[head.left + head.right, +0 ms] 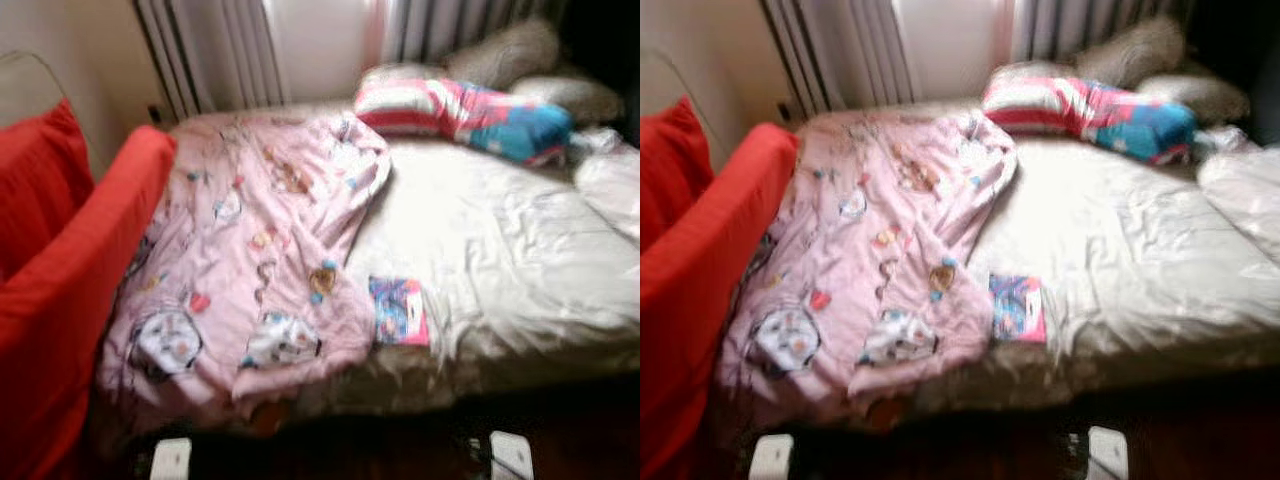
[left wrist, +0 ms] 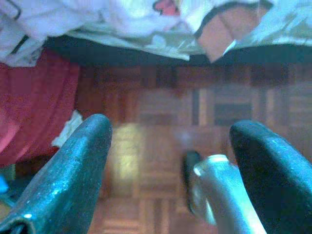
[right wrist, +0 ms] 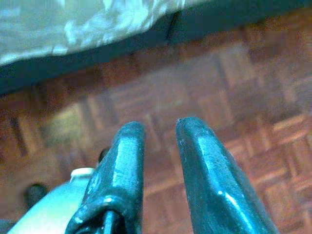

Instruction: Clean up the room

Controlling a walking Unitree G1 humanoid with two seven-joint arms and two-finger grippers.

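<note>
Bare parquet floor [image 3: 234,83] lies under both grippers; ahead the bed [image 1: 500,240] edge blocks passage, and a red sofa [image 1: 70,290] crowds the left gripper [image 2: 170,161].

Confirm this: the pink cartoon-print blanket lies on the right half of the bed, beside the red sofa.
Not quite. The pink cartoon-print blanket lies on the left half of the bed, beside the red sofa, as the left eye view shows.
</note>
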